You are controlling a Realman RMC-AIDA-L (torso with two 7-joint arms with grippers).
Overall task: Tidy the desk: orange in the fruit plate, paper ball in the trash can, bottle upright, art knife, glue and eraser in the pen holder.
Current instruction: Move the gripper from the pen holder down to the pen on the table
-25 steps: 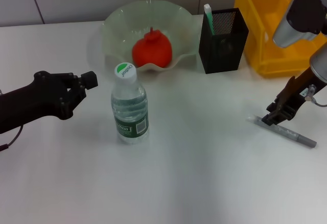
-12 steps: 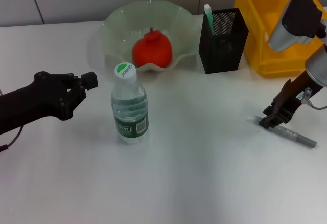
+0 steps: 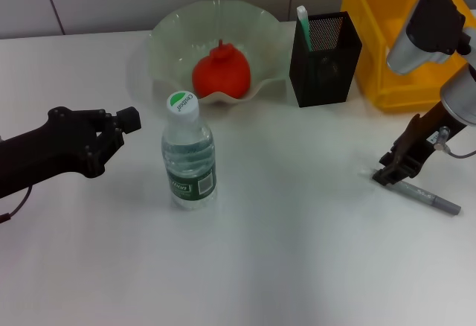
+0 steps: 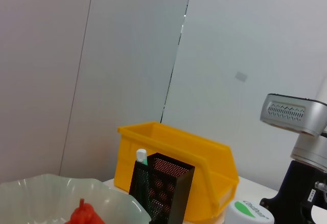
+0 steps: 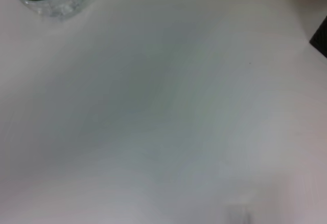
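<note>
Here, right gripper low over the art knife.

White desk. Bottle upright left of centre. Far side: plate, then mesh holder to its right, yellow bin further right at the far right corner. Grey knife flat near the right edge, well apart from the rest.

White tabletop; grey panelled wall — seamed
</note>
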